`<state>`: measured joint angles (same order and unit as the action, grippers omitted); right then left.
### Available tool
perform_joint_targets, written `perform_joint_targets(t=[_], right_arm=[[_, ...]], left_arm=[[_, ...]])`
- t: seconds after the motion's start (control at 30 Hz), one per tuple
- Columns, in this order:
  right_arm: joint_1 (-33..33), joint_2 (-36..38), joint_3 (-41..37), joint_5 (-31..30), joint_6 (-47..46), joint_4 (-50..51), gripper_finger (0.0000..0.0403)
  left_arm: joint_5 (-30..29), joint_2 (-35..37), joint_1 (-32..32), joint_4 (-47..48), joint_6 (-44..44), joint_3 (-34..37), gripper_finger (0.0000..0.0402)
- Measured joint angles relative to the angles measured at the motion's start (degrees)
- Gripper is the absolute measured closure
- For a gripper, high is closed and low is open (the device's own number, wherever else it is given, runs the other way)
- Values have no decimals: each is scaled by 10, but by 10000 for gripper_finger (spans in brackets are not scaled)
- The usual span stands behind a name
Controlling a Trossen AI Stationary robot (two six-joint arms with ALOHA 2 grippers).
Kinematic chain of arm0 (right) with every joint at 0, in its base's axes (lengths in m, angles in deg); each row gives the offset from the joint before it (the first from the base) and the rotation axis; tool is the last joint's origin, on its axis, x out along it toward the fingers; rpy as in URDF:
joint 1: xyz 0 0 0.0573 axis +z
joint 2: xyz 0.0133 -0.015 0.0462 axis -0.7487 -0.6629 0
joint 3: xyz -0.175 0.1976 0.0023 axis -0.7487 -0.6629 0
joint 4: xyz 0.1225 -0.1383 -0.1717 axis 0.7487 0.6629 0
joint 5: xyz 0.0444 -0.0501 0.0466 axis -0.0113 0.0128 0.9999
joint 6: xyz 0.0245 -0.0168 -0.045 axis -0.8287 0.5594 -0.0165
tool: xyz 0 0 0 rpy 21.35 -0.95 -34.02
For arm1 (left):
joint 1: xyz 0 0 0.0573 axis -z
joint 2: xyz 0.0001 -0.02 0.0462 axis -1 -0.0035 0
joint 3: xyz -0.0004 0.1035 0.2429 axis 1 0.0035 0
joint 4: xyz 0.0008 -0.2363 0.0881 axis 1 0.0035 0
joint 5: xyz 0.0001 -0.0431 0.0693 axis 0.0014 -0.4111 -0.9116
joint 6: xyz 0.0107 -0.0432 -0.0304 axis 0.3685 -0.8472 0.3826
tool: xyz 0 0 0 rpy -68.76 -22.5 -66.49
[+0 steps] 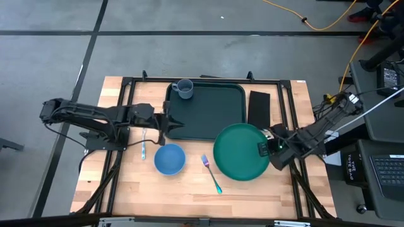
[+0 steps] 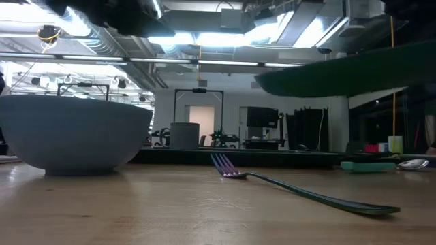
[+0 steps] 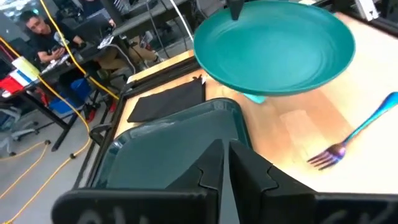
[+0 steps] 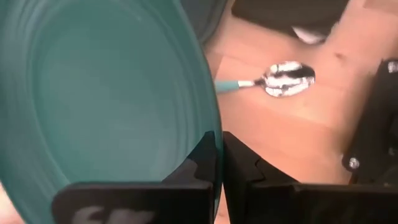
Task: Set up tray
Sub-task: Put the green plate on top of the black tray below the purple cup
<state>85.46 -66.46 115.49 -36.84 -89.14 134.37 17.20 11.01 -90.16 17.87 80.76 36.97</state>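
Left arm extends horizontally from the left edge of the high view toward centre, its left gripper with fingers closed together. Right arm enters from the right edge, angled down-left, its right gripper with fingers pressed nearly together.

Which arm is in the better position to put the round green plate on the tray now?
Right, most likely. The right gripper is already shut on the round green plate, lifted beside the large dark green plastic tray. The left gripper is empty, well above the table.
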Motion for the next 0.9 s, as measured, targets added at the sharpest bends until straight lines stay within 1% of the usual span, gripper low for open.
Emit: perform_joint_targets(t=[0.1,0.23,0.3,0.53,0.6,0.73,0.8,0.9], right_arm=[[-33,0,5,1,36,-3,392],[-77,5,5,29,77,-8,392],[-98,13,5,31,104,-14,392],[-169,50,6,30,202,-70,392],[-187,57,6,30,229,-79,392],[-224,62,6,41,287,-101,392],[-240,62,6,45,315,-106,392],[-264,62,6,52,352,-126,392]], left_arm=[[-5,-38,0,33,0,-33,372],[-7,-90,0,79,12,-88,360],[-7,-115,1,98,26,-110,353],[-14,-179,29,117,89,-160,323],[-44,-192,42,115,105,-173,314],[-130,-213,74,116,150,-197,298],[-148,-224,88,117,174,-212,291],[-154,-245,108,123,203,-232,284]])
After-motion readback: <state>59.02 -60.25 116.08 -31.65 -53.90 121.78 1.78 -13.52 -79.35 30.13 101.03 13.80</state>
